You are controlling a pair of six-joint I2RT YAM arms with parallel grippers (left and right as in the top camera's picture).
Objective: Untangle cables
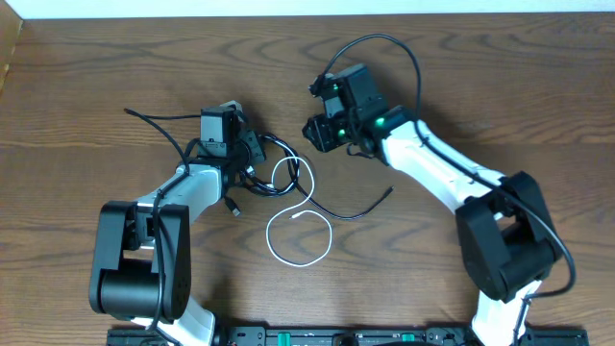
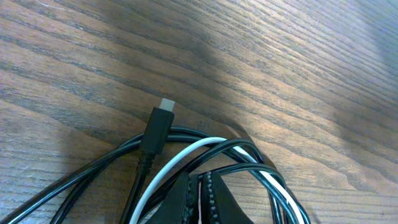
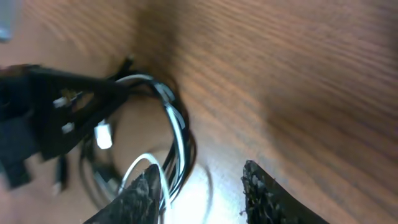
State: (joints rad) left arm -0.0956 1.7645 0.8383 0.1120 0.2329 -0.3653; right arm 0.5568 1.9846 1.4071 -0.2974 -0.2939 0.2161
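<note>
1. The left gripper (image 2: 200,198) sits pinched closed in the knot, left of centre in the overhead view. Whether it truly grips a strand, I cannot tell.
2. The right gripper (image 3: 200,186) hangs partly open and empty beside the tangle.
3. I'd take the white cable (image 2: 208,142) and draw it slowly off the black cables (image 2: 155,134).

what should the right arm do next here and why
Probably lower the open right claw onto the free tail of the thin black cord and close. The left claw is shut where black loops cross the thin white cord, seemingly pinning them. That tail lies loose on the wooden table, clear of the loops, so it looks easiest to draw out.
</note>
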